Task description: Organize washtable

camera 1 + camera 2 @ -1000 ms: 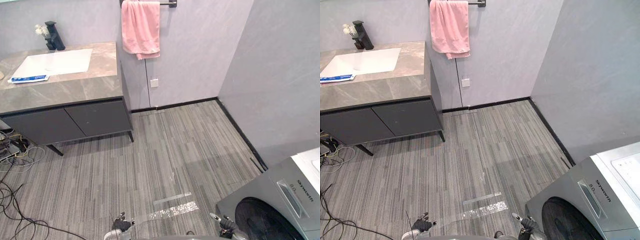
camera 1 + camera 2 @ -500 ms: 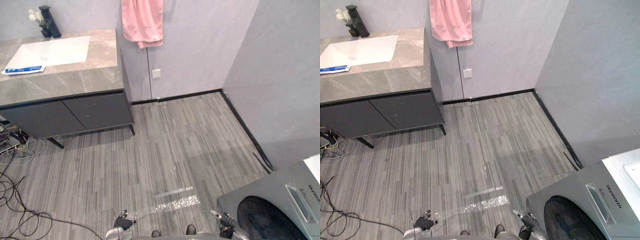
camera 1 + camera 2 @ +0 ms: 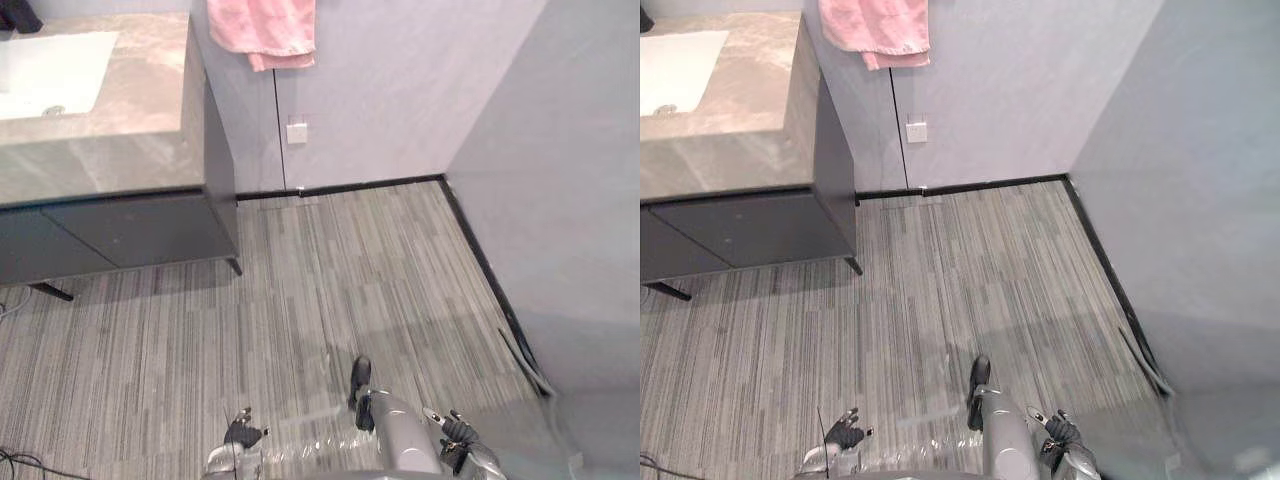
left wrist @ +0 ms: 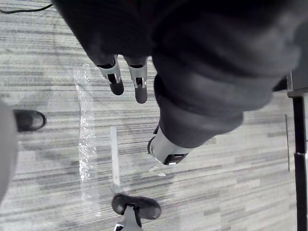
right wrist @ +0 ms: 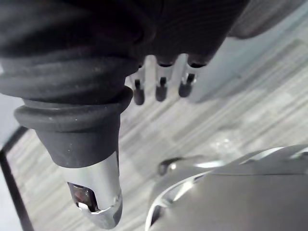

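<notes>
The washtable (image 3: 135,125) stands against the back wall. It has a grey stone top, and a white sink (image 3: 45,72) is sunk into the end of that top farthest from the corner of the room. Under the top is a dark cabinet (image 3: 130,228) on thin dark legs.

Just beside the washtable, a pink towel (image 3: 262,30) hangs on the wall above the level of the top. Below the towel is a small white wall socket (image 3: 296,132). A grey striped floor (image 3: 330,270) runs out from the washtable's foot, with a black skirting board (image 3: 350,187) along the wall.

Both hands are well apart from the washtable and high above the floor. The left hand (image 3: 241,434) holds nothing, and its fingers (image 4: 115,79) hang straight with the thumb apart. The right hand (image 3: 456,434) is also empty, with its fingers (image 5: 161,86) relaxed and straight. A shiny clear strip (image 4: 85,144) lies on the floor under the left hand.
</notes>
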Controlling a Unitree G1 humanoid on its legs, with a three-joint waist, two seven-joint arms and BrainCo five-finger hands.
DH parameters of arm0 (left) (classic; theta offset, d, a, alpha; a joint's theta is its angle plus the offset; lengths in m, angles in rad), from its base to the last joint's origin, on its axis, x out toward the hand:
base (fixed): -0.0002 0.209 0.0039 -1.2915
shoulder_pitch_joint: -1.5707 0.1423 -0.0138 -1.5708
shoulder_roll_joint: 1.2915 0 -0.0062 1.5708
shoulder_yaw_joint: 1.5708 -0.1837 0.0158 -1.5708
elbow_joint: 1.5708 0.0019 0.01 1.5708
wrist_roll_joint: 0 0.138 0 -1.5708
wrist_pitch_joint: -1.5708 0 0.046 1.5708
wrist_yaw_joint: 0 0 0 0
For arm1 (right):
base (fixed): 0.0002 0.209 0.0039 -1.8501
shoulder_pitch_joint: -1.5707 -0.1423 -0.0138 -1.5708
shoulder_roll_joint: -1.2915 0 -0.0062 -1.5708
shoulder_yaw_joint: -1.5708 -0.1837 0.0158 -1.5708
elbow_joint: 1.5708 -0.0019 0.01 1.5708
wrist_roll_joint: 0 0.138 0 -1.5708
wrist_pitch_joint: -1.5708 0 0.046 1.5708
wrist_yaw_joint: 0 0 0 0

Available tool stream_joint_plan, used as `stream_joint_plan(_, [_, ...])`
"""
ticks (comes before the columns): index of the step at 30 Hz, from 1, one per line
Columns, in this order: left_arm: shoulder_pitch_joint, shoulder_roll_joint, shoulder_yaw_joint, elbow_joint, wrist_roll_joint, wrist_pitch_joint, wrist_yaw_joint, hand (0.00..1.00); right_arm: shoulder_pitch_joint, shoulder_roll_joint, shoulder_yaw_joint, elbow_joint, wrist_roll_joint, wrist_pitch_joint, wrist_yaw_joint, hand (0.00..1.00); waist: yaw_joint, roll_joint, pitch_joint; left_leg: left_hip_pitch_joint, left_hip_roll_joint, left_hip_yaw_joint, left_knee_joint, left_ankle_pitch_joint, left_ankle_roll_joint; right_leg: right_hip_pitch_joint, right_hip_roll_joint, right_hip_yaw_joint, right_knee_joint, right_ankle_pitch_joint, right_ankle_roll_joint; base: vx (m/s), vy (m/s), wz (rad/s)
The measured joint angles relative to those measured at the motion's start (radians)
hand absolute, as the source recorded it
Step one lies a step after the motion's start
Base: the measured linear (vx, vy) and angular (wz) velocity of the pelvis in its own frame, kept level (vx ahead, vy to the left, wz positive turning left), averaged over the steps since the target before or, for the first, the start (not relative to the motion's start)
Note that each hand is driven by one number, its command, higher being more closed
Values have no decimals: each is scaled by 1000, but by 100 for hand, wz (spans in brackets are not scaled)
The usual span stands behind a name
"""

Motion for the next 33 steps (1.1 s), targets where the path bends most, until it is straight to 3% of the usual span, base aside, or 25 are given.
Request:
stream_joint_plan(2, [3, 0, 12, -10, -6, 2, 0, 0, -1, 8, 38, 12, 1, 6, -1, 0, 14, 3, 7, -72, 41, 16, 255, -5, -3, 151, 47, 21, -69, -22, -19, 745, -318, -25])
stream_joint_plan(3, [4, 0, 18, -24, -11, 0, 0, 0, -5, 5, 60, 20, 1, 7, 0, 0, 20, -4, 12, -117, 54, 37, 360, -53, 8, 251, 68, 40, -119, -27, -27, 503, -238, -16])
stream_joint_plan(5, [3, 0, 19, -62, -22, -7, -1, 0, -23, -3, 69, 26, 1, 6, -1, 0, 33, -23, 23, -199, 46, 89, 412, -130, 31, 375, 76, 90, -188, -28, -27, 647, -264, -27])
stream_joint_plan(7, [2, 2, 22, -103, -44, -15, -1, 0, -51, -15, 71, 25, 3, 6, -3, 0, 57, -33, 29, -325, 4, 107, 320, -185, 32, 467, 71, 137, -245, -55, 1, 507, -92, -53])
stream_joint_plan(9, [0, 2, 28, -126, -50, -18, 0, 0, -78, -26, 70, 18, 6, 6, -4, 0, 70, -36, 39, -402, -59, 102, 102, -187, 39, 526, 53, 154, -274, -106, 17, 469, 26, -39])
stream_joint_plan(10, [0, 0, 27, -128, -51, -18, 0, 0, -77, -32, 69, 6, 13, 5, -4, 0, 70, -33, 41, -425, -93, 83, -52, -178, 38, 550, 45, 156, -279, -129, 26, 447, 133, -14])
stream_joint_plan(11, [4, -4, 27, -126, -51, -17, 0, 0, -75, -44, 70, -2, 22, 4, -5, 0, 71, -21, 41, -423, -137, 57, -296, -123, 34, 577, 34, 163, -282, -161, 40, 521, 203, -27])
stream_joint_plan(12, [13, -5, 28, -127, -54, -17, 1, 0, -76, -47, 73, -2, 30, 2, -6, 0, 81, -1, 34, -429, -143, 40, -438, -36, 34, 601, 36, 190, -280, -197, 56, 435, 203, -39])
stream_joint_plan(13, [13, -2, 28, -127, -55, -17, 3, 0, -76, -52, 77, -2, 30, 2, -7, 0, 94, 2, 31, -428, -144, 37, -440, 15, 40, 612, 30, 203, -277, -212, 64, 364, 190, -54])
stream_joint_plan(14, [29, 9, 32, -126, -56, -16, 4, 0, -77, -43, 100, -3, 28, 2, -7, 0, 109, -9, 25, -419, -162, 42, -436, 87, 77, 620, 8, 222, -265, -241, 81, 399, 196, -55])
stream_joint_plan(15, [32, 23, 38, -126, -58, -16, 3, 0, -75, -30, 109, -7, 26, -1, -2, 0, 120, -29, 14, -415, -189, 50, -421, 109, 105, 607, -33, 242, -218, -269, 108, 665, 261, -66])
stream_joint_plan(16, [41, 28, 51, -123, -58, -16, 3, 0, -80, -16, 111, -7, 24, -2, 1, 0, 128, -41, 13, -413, -197, 74, -383, 96, 161, 553, -59, 264, -102, -280, 128, 675, 250, -56])
stream_joint_plan(17, [48, 29, 63, -114, -58, -16, 3, 0, -80, -9, 112, -7, 22, -4, 2, 0, 128, -43, 12, -400, -197, 88, -371, 79, 171, 519, -71, 279, -15, -282, 133, 687, 250, -61])
stream_joint_plan(18, [62, 32, 78, -87, -60, -15, 4, 0, -71, 5, 109, -7, 20, -5, 2, 0, 125, -53, 12, -347, -205, 119, -374, 37, 184, 436, -95, 305, 216, -269, 162, 540, 216, -42])
stream_joint_plan(19, [73, 41, 76, -67, -62, -10, 3, 0, -46, 13, 108, -14, 31, -5, 5, 0, 113, -63, 15, -274, -231, 123, -387, -4, 200, 356, -137, 299, 467, -222, 223, 531, 211, -28])
stream_joint_plan(21, [76, 43, 72, -61, -62, -11, 4, 0, 7, 19, 109, -36, 52, -3, 19, 0, 99, -72, 17, -156, -261, 116, -426, -29, 220, 303, -180, 276, 649, -230, 218, 508, 161, 15])
stream_joint_plan(23, [84, 45, 76, -71, -63, -13, 5, 0, 53, 23, 129, -62, 71, -6, 21, 0, 92, -64, 17, -30, -253, 112, -518, -35, 220, 269, -239, 161, 627, -259, 186, 489, 110, 12])
stream_joint_plan(24, [84, 44, 77, -88, -72, -14, 6, 0, 57, 22, 130, -77, 70, -11, 20, 0, 87, -62, 15, 3, -240, 103, -540, -41, 211, 245, -248, 119, 567, -277, 190, 336, 30, 13])
stream_joint_plan(25, [83, 44, 77, -105, -85, -16, 8, 0, 57, 23, 130, -84, 70, -15, 20, 0, 79, -60, 15, 14, -226, 90, -552, -50, 200, 221, -243, 96, 491, -283, 193, 312, -32, 28])
stream_joint_plan(27, [81, 44, 77, -143, -110, -26, 13, 0, 61, 28, 129, -87, 70, -16, 20, 0, 66, -63, 13, 30, -186, 65, -560, -72, 173, 188, -187, 106, 195, -269, 224, 304, -123, 30])
stream_joint_plan(29, [76, 45, 75, -174, -118, -31, 25, 0, 78, 33, 129, -91, 70, -16, 18, 0, 63, -84, 0, 39, -170, 44, -558, -94, 138, 182, -141, 162, -79, -149, 220, 260, -190, 29])
stream_joint_plan(30, [77, 48, 74, -184, -118, -31, 26, 0, 88, 33, 129, -92, 70, -16, 18, 0, 62, -94, -4, 37, -176, 36, -556, -104, 124, 181, -141, 183, -121, -103, 224, 268, -282, 58])
stream_joint_plan(31, [75, 47, 67, -205, -118, -32, 27, 0, 110, 34, 128, -90, 70, -15, 16, 0, 58, -110, -13, 39, -185, 7, -545, -125, 105, 185, -145, 213, -117, 7, 212, 281, -323, 71])
stream_joint_plan(32, [67, 26, 55, -237, -118, -32, 28, 0, 117, 25, 113, -88, 77, -12, 16, 0, 55, -99, -27, 50, -172, -18, -543, -135, 90, 187, -136, 198, -81, 27, 184, 279, -305, 68])
stream_joint_plan(33, [80, 5, 54, -285, -117, -34, 28, 0, 110, 15, 108, -90, 79, -12, 11, 0, 57, -70, -39, 46, -146, -23, -544, -142, 79, 191, -117, 179, -81, 5, 172, 348, -310, 49])
